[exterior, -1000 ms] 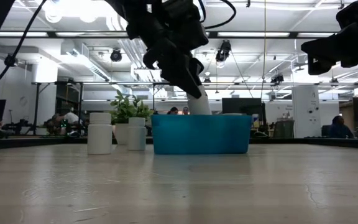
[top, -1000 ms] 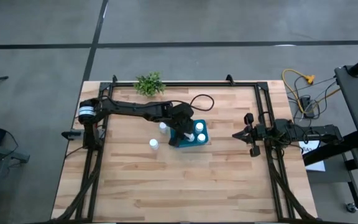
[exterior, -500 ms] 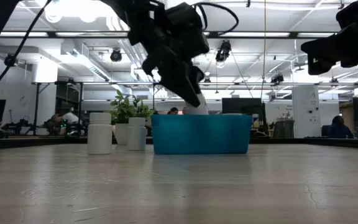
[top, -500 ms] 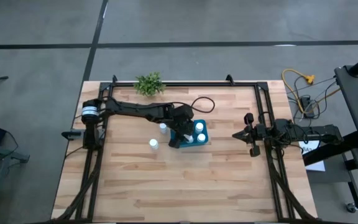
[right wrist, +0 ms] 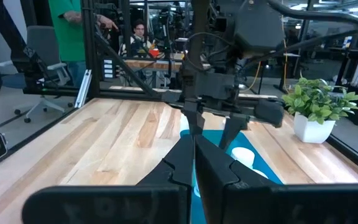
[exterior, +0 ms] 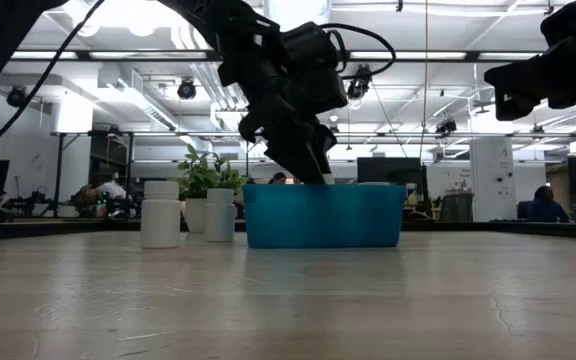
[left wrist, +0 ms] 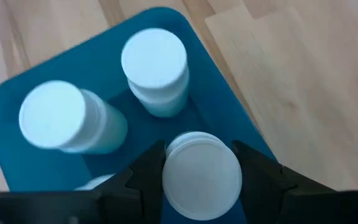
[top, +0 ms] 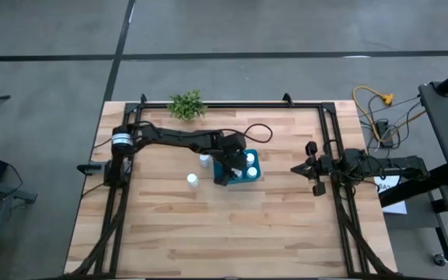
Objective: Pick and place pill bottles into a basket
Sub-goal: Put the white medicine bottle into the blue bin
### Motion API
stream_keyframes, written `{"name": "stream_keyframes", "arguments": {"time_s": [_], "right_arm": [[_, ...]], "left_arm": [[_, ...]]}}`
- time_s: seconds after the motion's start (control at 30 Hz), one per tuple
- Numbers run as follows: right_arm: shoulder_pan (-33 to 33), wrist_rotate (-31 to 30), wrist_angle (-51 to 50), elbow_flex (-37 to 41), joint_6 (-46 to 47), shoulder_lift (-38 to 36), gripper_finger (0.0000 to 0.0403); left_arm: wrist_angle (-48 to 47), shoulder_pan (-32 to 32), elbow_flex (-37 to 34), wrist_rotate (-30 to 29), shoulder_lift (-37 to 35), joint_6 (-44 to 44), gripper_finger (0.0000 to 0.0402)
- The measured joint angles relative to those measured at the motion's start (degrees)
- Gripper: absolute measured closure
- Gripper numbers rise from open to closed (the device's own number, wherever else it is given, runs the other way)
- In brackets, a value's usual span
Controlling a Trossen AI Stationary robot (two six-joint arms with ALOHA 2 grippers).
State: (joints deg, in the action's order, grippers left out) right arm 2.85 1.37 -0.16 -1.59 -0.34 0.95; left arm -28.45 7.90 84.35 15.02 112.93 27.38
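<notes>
We see a large open lab: exposed ceiling ducts and lights [exterior: 188, 88] across the top of the low view, monitors [exterior: 383, 170] mid-frame, seated people [right wrist: 140, 32] at benches upper left.

Left arm reaches from the table's left edge to the basket [top: 249, 176]. Left gripper [exterior: 313, 172] points steeply down into the basket, fingers [left wrist: 145, 171] clamped on a bottle [left wrist: 201, 175]. Right gripper [top: 314, 169] closed, parked well right of the basket, near the table's edge.
</notes>
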Motion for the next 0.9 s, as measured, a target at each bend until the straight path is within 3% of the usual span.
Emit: {"name": "stream_keyframes", "arguments": {"time_s": [0.9], "right_arm": [[0.0,0.02,0.0,-0.02,0.11,-0.07,0.0394]], "left_arm": [[-1.05,-0.02,0.86,-0.03,1.13,-0.02,0.0259]]}}
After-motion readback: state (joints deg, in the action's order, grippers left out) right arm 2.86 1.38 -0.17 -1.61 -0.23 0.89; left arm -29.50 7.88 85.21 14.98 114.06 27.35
